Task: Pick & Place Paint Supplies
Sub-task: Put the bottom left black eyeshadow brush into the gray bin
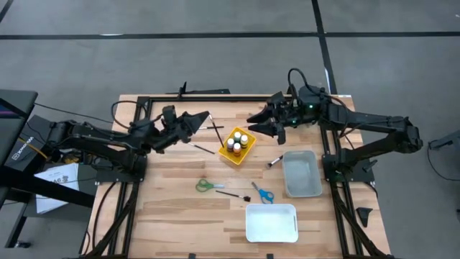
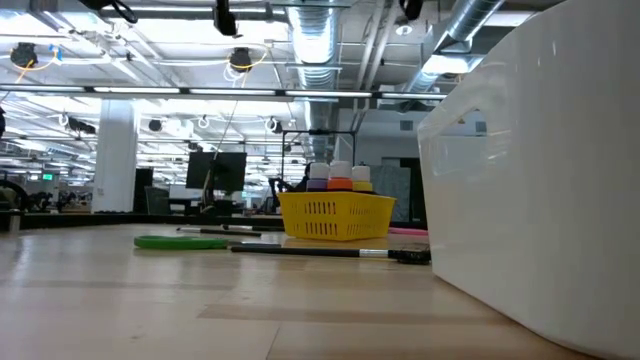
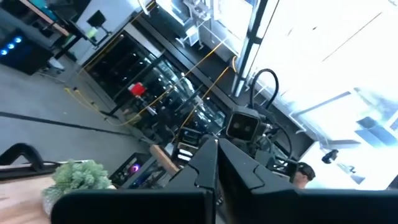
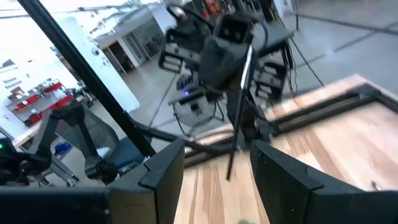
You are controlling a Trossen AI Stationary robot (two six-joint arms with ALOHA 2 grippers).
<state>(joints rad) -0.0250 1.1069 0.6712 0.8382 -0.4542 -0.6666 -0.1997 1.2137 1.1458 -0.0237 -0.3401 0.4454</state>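
Note:
My left gripper is over the table's far middle, left of the yellow basket, and is shut on a thin dark brush. The right wrist view shows that brush hanging from it. My right gripper hovers open just beyond the basket, facing the left one, with its fingers partly spread. The basket holds several white-capped paint bottles. More brushes lie flat on the table: two left of the basket, one by the grey bin, one near the scissors. My left gripper pinches the brush near its upper end between its two shut fingers. The brush hangs below the fingers, close to upright and lifted clear of the table. The gripper's dark body hides the exact place of contact.
A grey bin and a white bin sit on the table's right near part. Green scissors and blue scissors lie in the near middle. A spiky green plant shows in the left wrist view.

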